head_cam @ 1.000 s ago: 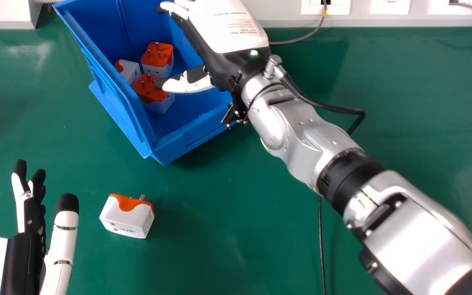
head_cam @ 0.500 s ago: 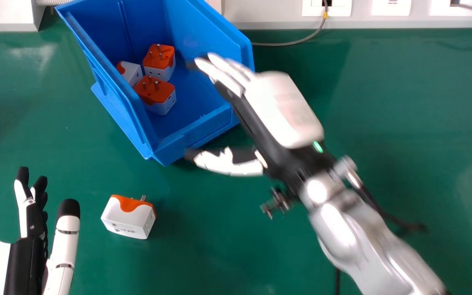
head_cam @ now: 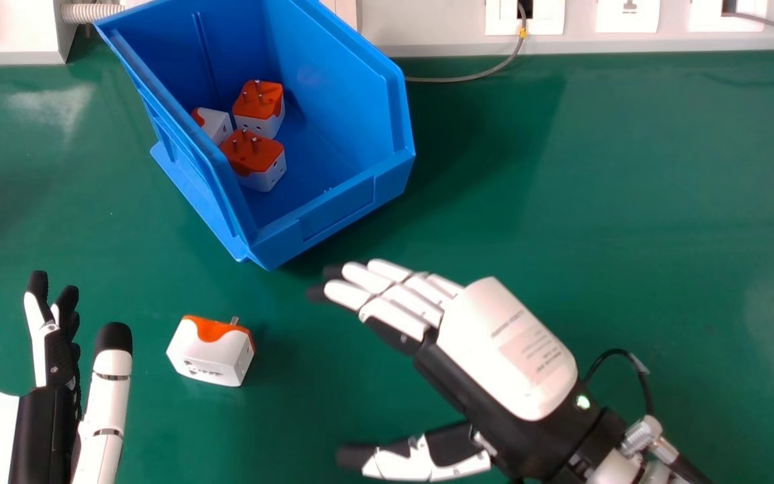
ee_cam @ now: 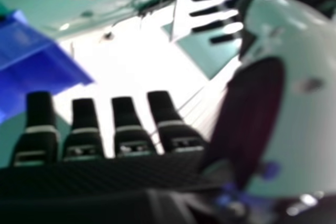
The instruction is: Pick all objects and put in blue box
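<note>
The big table (head_cam: 629, 202) is green and a bit shiny, with a pale bright spot near its far left corner. Behind it is a whitish wall (head_cam: 427, 23) with white square plates (head_cam: 627, 15). A thin gray wire (head_cam: 467, 79) with a yellow band curves down onto the table.

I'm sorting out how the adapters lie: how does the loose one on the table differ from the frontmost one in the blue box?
The loose adapter sits on the green table; the frontmost adapter is inside the blue box.
The loose adapter mostly shows a white side; the frontmost adapter shows its orange face upward, pins standing.
Both have white-and-orange bodies with metal pins.
</note>
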Robot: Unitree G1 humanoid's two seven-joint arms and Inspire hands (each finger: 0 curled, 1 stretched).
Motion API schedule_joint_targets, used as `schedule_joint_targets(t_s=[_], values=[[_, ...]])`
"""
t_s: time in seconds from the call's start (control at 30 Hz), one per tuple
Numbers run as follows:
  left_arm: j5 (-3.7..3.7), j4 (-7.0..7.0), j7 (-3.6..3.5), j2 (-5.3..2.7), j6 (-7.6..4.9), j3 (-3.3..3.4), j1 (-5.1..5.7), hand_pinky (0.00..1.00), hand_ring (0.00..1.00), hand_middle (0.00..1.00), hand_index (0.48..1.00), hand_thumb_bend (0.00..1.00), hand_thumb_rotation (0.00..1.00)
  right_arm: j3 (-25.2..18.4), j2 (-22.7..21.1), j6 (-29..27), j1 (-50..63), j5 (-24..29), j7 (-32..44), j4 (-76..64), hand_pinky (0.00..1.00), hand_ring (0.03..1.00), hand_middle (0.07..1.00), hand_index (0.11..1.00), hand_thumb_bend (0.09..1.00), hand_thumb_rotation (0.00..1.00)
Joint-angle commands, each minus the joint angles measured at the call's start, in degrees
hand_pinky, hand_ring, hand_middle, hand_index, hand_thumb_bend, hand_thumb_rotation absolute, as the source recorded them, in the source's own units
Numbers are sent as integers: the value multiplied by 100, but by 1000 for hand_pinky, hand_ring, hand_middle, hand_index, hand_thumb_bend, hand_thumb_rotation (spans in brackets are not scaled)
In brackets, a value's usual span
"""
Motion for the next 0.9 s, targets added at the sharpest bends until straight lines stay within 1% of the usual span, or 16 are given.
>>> schedule_joint_targets(t_s=[0.0, 0.13, 0.23, 0.3, 0.4, 0.47, 0.53, 0.63, 0.7, 0.77, 0.83, 0.87], values=[[-33, -60, 26, -2, -37, 3, -13, 1000, 1000, 1000, 1000, 471, 1000, -51, -64, -255, -202, -58, 167, -18, 786, 878, 881, 825, 351, 442], [-55, -46, 41, -13, -66, 7, 1, 1000, 1000, 1000, 1000, 468, 1000, 32, -3, -474, -486, -102, 499, 126, 781, 876, 878, 821, 355, 440], [-107, -68, 36, -9, -84, 42, 31, 1000, 1000, 1000, 1000, 462, 1000, 160, 175, -596, -837, -160, 707, 304, 781, 875, 876, 819, 359, 436], [-150, -35, 35, 1, -123, 75, 50, 1000, 1000, 1000, 1000, 452, 1000, 262, 348, -666, -1098, -273, 763, 468, 783, 875, 875, 819, 361, 433], [-181, -11, 39, 11, -144, 106, 62, 1000, 1000, 1000, 1000, 438, 1000, 351, 525, -733, -1371, -348, 824, 665, 786, 873, 870, 817, 376, 423], [-181, -2, 55, 8, -144, 133, 78, 1000, 1000, 1000, 1000, 430, 1000, 446, 710, -727, -1630, -409, 927, 807, 787, 872, 871, 821, 387, 417], [-176, 31, 75, 6, -144, 158, 65, 1000, 1000, 1000, 1000, 426, 1000, 550, 895, -693, -1887, -514, 1034, 939, 792, 882, 880, 831, 395, 417], [-177, 46, 95, -14, -150, 175, 54, 1000, 1000, 1000, 1000, 424, 1000, 721, 1085, -623, -2224, -705, 1235, 1077, 797, 888, 885, 835, 399, 418], [-159, 27, 110, -31, -138, 171, 43, 1000, 1000, 1000, 1000, 422, 1000, 809, 1166, -590, -2401, -779, 1391, 1148, 804, 896, 893, 844, 404, 420], [-131, 19, 158, -80, -147, 150, 30, 1000, 1000, 1000, 1000, 421, 1000, 998, 1314, -565, -2782, -948, 1662, 1295, 812, 907, 906, 856, 411, 424], [-113, 25, 216, -130, -168, 125, 27, 1000, 1000, 1000, 1000, 418, 1000, 1146, 1442, -569, -3107, -1077, 1857, 1438, 850, 939, 939, 894, 394, 442], [-109, 28, 236, -146, -176, 115, 28, 1000, 1000, 1000, 1000, 418, 1000, 1187, 1476, -574, -3204, -1105, 1907, 1485, 889, 961, 961, 925, 375, 451]])
